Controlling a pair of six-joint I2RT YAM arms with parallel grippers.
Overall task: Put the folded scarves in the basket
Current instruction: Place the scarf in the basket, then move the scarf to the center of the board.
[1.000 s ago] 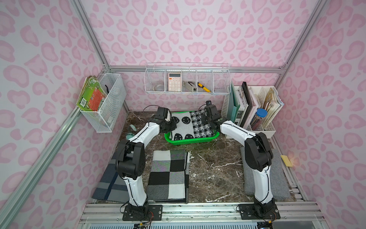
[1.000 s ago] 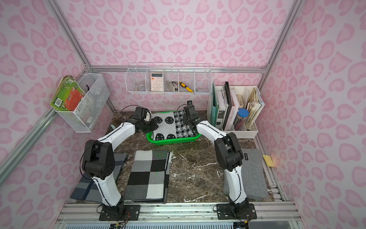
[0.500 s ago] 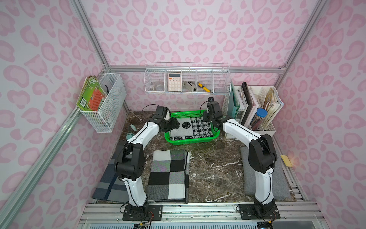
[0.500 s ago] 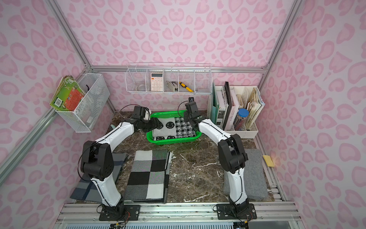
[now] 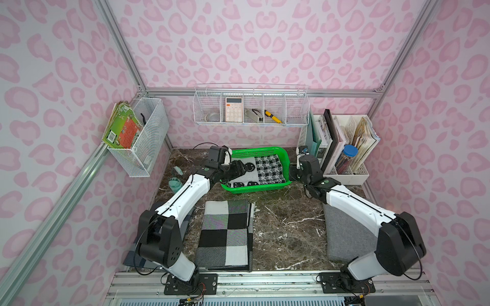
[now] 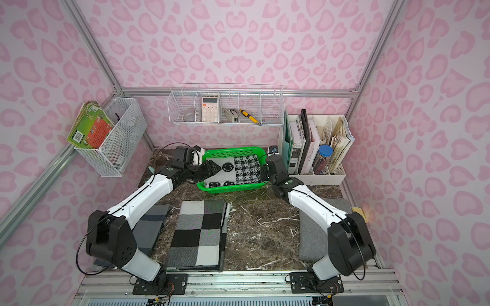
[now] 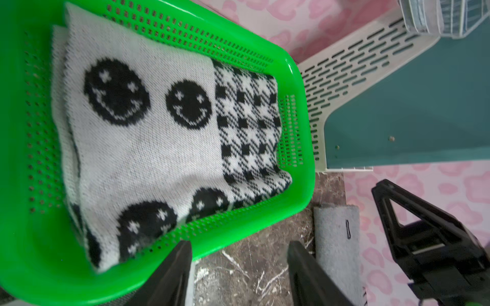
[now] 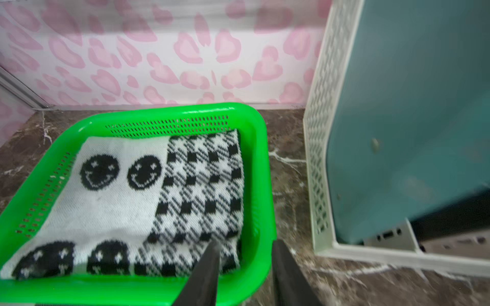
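Standing at the front rail, I see first a folded black, white and grey checked cloth flat on the dark marbled surface, with a plain grey cloth to its right; neither is touched. Past them both arms stretch to the green basket, set crosswise near the back wall, its long axis running from one arm to the other. The folded scarf, smiley faces at its left end and houndstooth at its right, lies flat inside along that same axis, within the rim as far as I can tell. The left claw hangs at the basket's left end, jaws apart with nothing between them, reaching in over the smiley end in both top views. The right claw stands at the opposite end, jaws likewise parted and empty, one finger above the houndstooth edge, the other outside the rim. So the scarf lies nearer to the left claw than to the right, and neither grips it. To my eye the placing is done; what remains is for each claw to lift and draw back outward along that axis, minding the rim. Behind, a white wire shelf hangs on the pink wall.
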